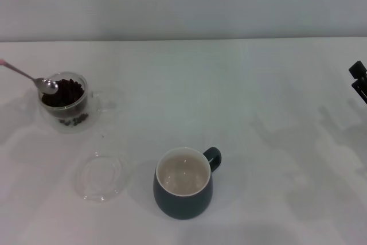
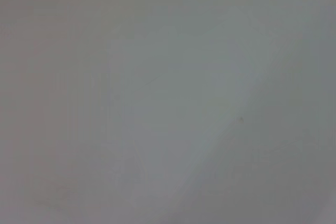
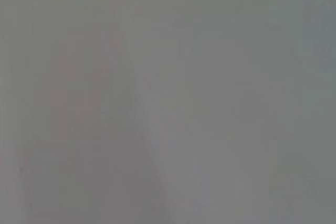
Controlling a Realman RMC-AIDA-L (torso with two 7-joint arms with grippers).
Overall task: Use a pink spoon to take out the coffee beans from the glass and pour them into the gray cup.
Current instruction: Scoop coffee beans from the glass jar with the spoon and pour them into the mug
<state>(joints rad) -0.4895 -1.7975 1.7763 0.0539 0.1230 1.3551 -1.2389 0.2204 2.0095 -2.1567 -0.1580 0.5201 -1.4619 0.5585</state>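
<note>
Head view shows the pink spoon (image 1: pixel 30 77) slanting in from the left edge of the picture, its metal bowl resting at the rim of the glass (image 1: pixel 64 102) and over the coffee beans (image 1: pixel 67 92) heaped inside. A few loose beans lie lower in the glass. The spoon's pale pink handle end just shows at the left edge; whatever holds it lies beyond the picture, so the left gripper is not seen and its grasp cannot be told.

The right gripper (image 1: pixel 359 80) shows only as a dark part at the right edge, well apart from everything; whether its fingers are open or closed cannot be told.

The gray cup (image 1: pixel 183 183) stands upright near the front middle of the white table (image 1: pixel 258 113), handle toward the right and back, its cream inside bare. A shallow clear glass dish (image 1: pixel 101 176) lies just left of it.

Both wrist views show only plain pale surface.
</note>
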